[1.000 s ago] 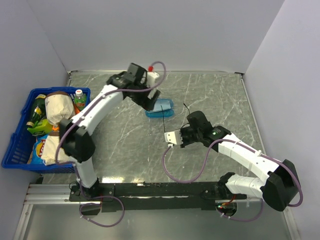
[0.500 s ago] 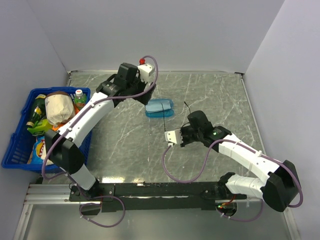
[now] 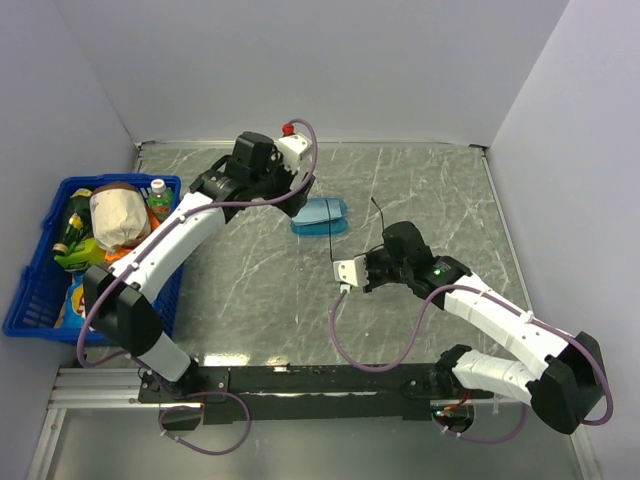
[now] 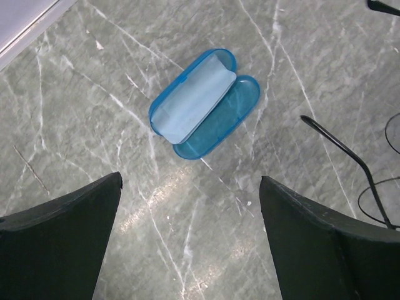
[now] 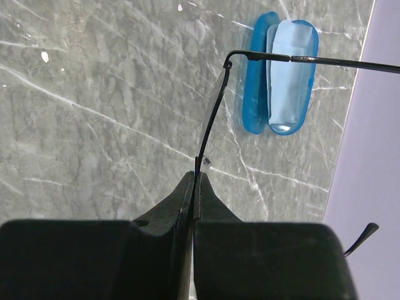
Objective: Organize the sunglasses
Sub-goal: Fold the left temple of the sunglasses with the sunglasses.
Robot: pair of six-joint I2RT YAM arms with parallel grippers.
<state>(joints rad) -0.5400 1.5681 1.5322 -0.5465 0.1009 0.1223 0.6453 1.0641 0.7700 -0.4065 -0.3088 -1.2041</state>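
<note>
The sunglasses (image 5: 213,115), a thin black wire frame, hang above the table, and my right gripper (image 5: 196,177) is shut on the frame's edge. One slim arm (image 5: 312,60) juts out toward the wall. In the top view the right gripper (image 3: 386,248) holds the sunglasses (image 3: 377,215) just right of the blue case (image 3: 320,215). The case (image 4: 203,103) lies open with a light-blue cloth (image 4: 190,103) in one half. My left gripper (image 4: 190,187) hovers wide open, back from the case with nothing between its fingers (image 4: 62,240); it is also in the top view (image 3: 298,190).
A blue basket (image 3: 40,290) full of groceries stands at the table's left edge. Walls close off the back and both sides of the marbled table (image 3: 430,180). Cables loop off both wrists.
My left gripper has risen a little. The right gripper, still holding the sunglasses, has barely moved.
</note>
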